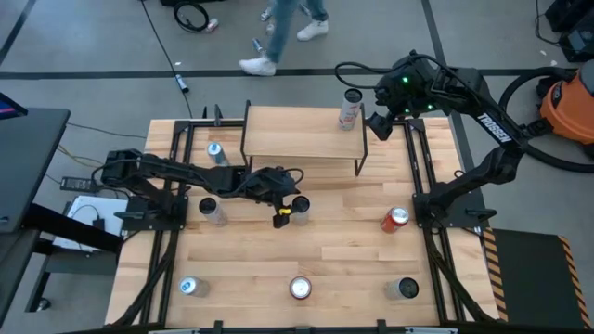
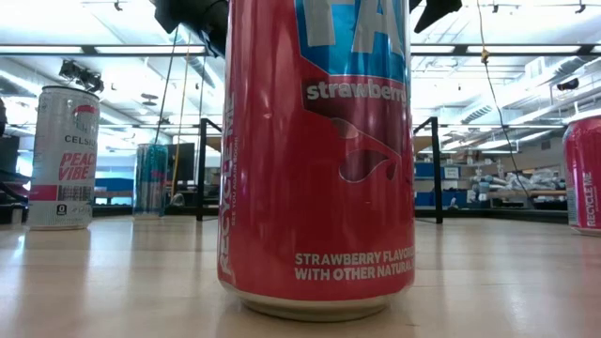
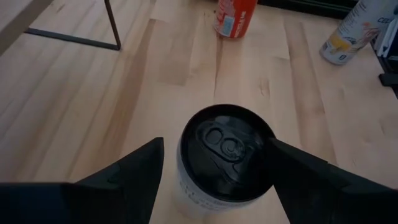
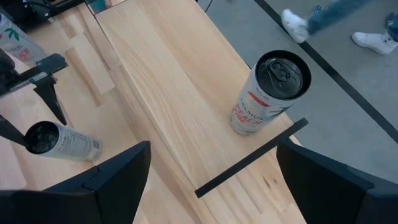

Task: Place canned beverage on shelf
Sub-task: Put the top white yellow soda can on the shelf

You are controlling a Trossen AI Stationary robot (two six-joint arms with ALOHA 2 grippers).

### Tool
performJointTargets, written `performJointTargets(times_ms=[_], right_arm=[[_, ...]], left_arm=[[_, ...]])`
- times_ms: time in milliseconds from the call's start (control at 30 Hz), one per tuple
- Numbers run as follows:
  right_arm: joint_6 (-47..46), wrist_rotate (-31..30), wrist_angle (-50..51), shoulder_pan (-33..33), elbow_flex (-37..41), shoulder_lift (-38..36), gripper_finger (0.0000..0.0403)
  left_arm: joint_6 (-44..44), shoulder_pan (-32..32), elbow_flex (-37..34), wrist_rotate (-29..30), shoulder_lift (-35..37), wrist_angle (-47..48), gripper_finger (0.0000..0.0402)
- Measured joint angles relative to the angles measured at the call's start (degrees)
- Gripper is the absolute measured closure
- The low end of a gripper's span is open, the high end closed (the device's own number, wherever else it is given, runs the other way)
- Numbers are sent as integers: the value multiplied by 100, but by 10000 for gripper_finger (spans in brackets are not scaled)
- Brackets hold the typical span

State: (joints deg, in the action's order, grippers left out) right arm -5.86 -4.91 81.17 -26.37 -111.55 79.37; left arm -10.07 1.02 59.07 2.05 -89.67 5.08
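Note:
The shelf (image 1: 297, 134), a light wooden board on thin black legs, stands at the table's far middle. A white can with red print (image 4: 273, 93) stands upright on the board's right end. My right gripper (image 4: 211, 155) hangs open above that end, holding nothing. A black-topped can (image 3: 227, 155) stands upright on the table just in front of the shelf. My left gripper (image 3: 214, 146) reaches in from the table's left, slanting down. It is open, with one finger on each side of this can's top. My left gripper has one finger (image 3: 298, 168) right at the black-topped can's rim (image 3: 268, 138); whether it touches, I cannot tell. The other finger (image 3: 134, 174) stands a little apart from the can's wall. The can rests on the table.
More cans stand on the table: a blue-topped one (image 1: 216, 153) by the shelf's left legs, one (image 1: 213, 211) under the left arm, a red one (image 1: 395, 219) at the right, and three along the near edge (image 1: 300, 289). A person walks beyond the far edge.

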Motion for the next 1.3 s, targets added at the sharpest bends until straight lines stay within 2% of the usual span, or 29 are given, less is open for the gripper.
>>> performJointTargets(times_ms=[1300], right_arm=[[1,-9,1,0,2,9,45]], left_arm=[[20,111,-13,-49,9,-190,120]])
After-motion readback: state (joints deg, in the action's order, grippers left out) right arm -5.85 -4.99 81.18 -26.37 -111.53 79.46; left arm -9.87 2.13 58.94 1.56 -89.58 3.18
